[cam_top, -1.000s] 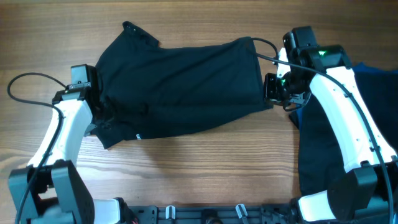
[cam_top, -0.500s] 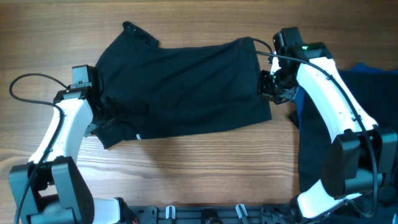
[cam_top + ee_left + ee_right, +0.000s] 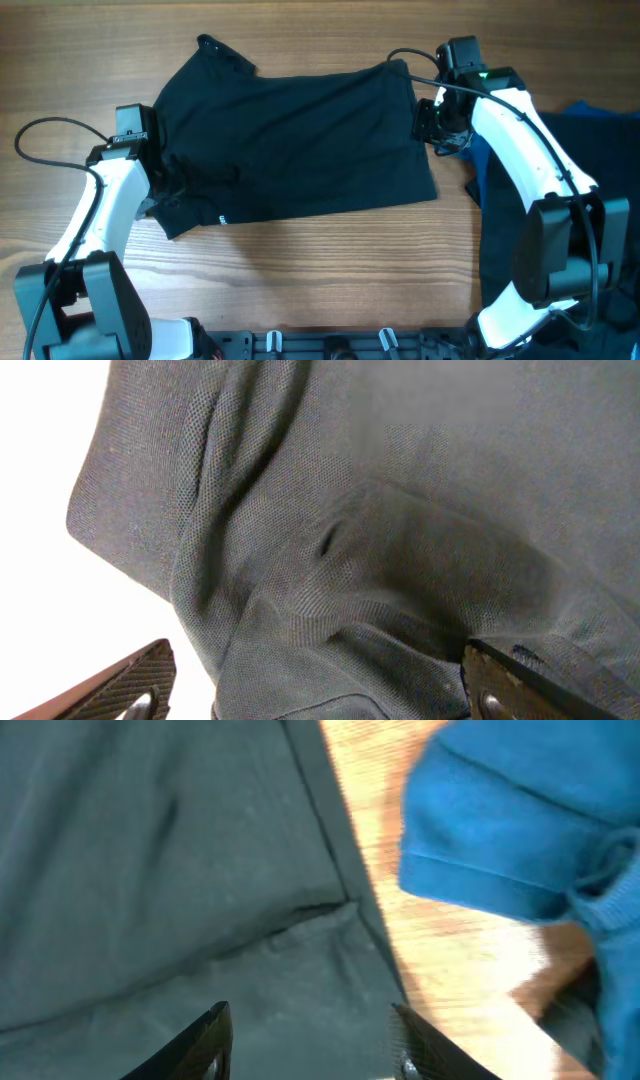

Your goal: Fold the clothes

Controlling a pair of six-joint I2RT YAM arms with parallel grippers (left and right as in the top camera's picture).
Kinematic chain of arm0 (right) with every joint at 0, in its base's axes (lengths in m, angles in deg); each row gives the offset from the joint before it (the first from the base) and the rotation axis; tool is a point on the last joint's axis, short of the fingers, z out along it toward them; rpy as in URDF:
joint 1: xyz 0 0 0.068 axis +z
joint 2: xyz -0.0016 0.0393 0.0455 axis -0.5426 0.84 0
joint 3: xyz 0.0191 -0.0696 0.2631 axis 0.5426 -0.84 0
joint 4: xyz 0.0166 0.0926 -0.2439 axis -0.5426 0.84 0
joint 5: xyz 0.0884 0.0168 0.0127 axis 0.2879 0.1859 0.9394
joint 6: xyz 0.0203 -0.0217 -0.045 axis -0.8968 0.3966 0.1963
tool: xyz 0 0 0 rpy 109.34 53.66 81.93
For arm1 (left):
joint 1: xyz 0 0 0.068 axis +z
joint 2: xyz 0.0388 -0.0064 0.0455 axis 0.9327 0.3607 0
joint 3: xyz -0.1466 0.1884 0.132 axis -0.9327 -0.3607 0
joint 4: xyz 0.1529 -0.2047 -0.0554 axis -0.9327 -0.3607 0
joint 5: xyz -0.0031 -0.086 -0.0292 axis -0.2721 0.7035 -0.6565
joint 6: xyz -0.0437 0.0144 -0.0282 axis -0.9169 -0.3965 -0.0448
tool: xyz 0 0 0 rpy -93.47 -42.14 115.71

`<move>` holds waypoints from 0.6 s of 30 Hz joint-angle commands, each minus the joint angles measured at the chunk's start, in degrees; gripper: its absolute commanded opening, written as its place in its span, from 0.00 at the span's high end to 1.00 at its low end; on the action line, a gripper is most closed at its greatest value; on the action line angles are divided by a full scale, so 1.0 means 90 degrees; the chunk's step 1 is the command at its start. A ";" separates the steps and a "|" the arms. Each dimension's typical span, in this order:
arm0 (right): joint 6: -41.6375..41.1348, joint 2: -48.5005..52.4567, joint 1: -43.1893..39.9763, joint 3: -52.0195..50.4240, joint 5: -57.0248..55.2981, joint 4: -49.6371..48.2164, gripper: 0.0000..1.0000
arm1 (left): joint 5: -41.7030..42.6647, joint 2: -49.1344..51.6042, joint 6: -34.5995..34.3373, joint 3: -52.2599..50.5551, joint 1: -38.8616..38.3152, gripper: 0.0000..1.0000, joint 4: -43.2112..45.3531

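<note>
The black shirt [image 3: 290,140] is found lying across the far middle of the table [image 3: 330,270], between the two arms. It is laid mostly flat, with one pointed corner directed to the far left and a small white print visible at its near left edge.

The left fingers [image 3: 135,680] are seen spread wide apart over bunched folds at the shirt's left end. Fabric lies between them, but none is clamped.

The right fingers [image 3: 212,1032] are held apart just above the shirt's right edge, where a seam is visible. Nothing is gripped.

A blue garment [image 3: 500,830] is noted on the table just right of that edge, apart from the shirt. A dark cloth [image 3: 600,130] is recorded at the far right.
</note>
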 commanded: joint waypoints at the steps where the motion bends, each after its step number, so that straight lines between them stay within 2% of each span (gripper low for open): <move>1: 0.0376 0.0107 -0.0046 -0.0029 0.0158 0.0044 0.54 | 0.0124 -0.0085 0.0129 0.0306 0.0032 0.08 -0.0396; 2: 0.0680 0.0117 -0.0005 -0.0078 0.0532 -0.0068 0.56 | 0.0219 -0.0192 0.0376 0.0537 0.0032 0.07 -0.0529; 5: 0.0748 0.0138 0.0049 -0.0308 0.0709 -0.0308 0.66 | 0.0738 -0.0376 0.0899 0.0882 0.0032 0.04 -0.0614; 8: 0.0345 0.0257 0.0034 -0.0731 0.0714 -0.0704 0.74 | 0.0920 -0.0267 0.0959 0.0877 0.0019 0.00 -0.0452; 10: 0.0245 0.0418 0.0034 -0.0979 0.0721 -0.0928 0.79 | 0.1571 -0.0034 0.1579 0.0877 -0.0051 0.01 -0.0335; 11: 0.0262 0.0520 0.0034 -0.1115 0.0721 -0.1049 0.80 | 0.1600 0.0165 0.1576 0.0877 -0.0121 0.02 -0.0374; 16: 0.0257 0.0656 0.0034 -0.1134 0.0719 -0.1304 0.83 | 0.1593 0.0918 0.1574 0.0877 -0.0187 0.11 -0.0287; 17: 0.0253 0.0656 0.0036 -0.1134 0.0721 -0.1362 0.83 | 0.1598 0.1049 0.1569 0.0877 -0.0187 0.16 -0.0185; 18: 0.0240 0.0656 0.0036 -0.1134 0.0719 -0.1399 0.83 | 0.1598 0.1251 0.1569 0.0877 -0.0187 0.27 -0.0010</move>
